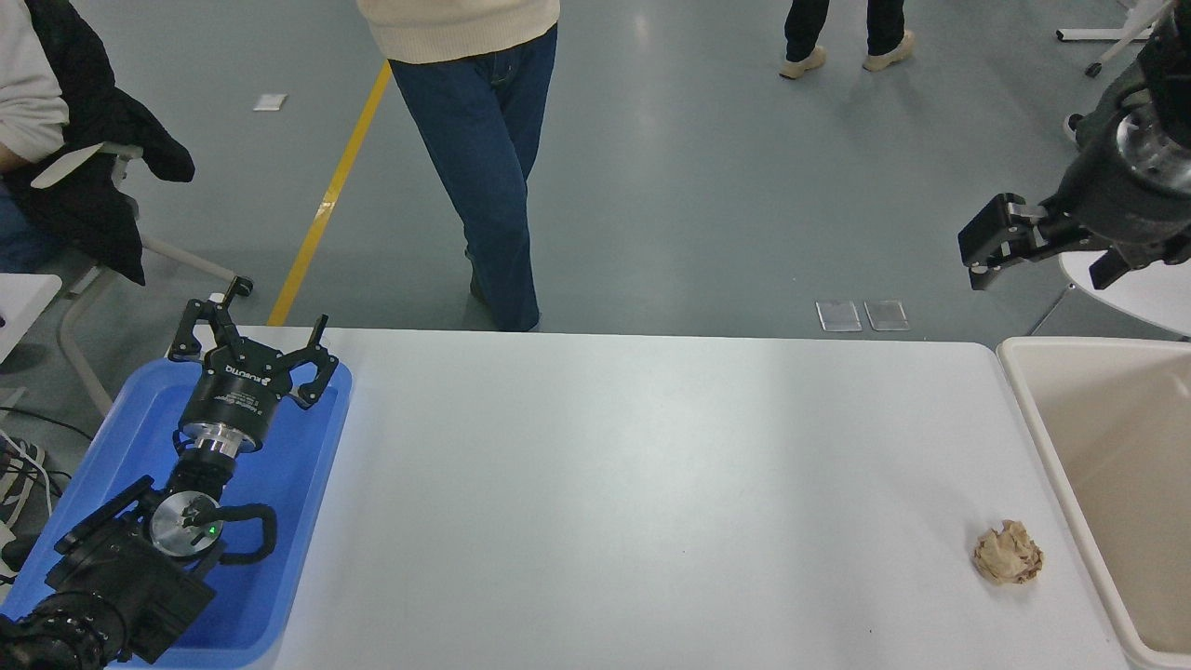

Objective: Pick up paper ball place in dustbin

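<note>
From the head view, the paper ball (1009,553) lies on the white table (651,484) near its right edge, just beside the dustbin (1042,437) but outside it. The right gripper (979,256) hangs high beyond the table's far right corner, jaws apart and empty. The left gripper (249,340) sits parked over the blue tray (279,558), jaws spread wide.

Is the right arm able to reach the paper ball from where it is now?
Probably yes. The right gripper hangs high beyond the table's far right corner, holding nothing. The paper ball lies alone on the white table, close to the dustbin, with nothing above it or between them.
</note>
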`<act>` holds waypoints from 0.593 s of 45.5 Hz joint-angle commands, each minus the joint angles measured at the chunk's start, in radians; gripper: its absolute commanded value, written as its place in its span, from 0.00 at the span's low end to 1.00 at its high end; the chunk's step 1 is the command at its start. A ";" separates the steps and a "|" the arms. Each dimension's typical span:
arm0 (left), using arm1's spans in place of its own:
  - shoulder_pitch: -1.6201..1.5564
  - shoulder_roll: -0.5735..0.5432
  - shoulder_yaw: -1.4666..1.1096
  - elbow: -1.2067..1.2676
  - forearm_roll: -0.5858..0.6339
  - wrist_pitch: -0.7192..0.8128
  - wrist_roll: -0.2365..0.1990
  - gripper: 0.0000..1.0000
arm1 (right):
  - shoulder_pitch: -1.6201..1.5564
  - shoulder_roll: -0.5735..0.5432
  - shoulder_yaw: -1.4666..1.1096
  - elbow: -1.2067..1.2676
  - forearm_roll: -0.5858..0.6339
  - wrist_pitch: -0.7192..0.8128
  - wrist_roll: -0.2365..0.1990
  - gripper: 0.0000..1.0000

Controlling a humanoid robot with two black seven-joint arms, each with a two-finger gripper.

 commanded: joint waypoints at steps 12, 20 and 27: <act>0.000 0.000 0.000 0.000 -0.001 0.000 -0.002 1.00 | -0.342 -0.037 0.015 -0.004 -0.008 -0.365 0.001 1.00; 0.000 0.000 0.000 0.000 -0.001 0.000 -0.002 1.00 | -0.456 -0.037 0.016 -0.013 -0.020 -0.555 0.001 1.00; 0.001 0.000 0.000 0.000 -0.001 0.000 -0.002 1.00 | -0.587 -0.039 0.084 -0.063 -0.026 -0.575 0.001 1.00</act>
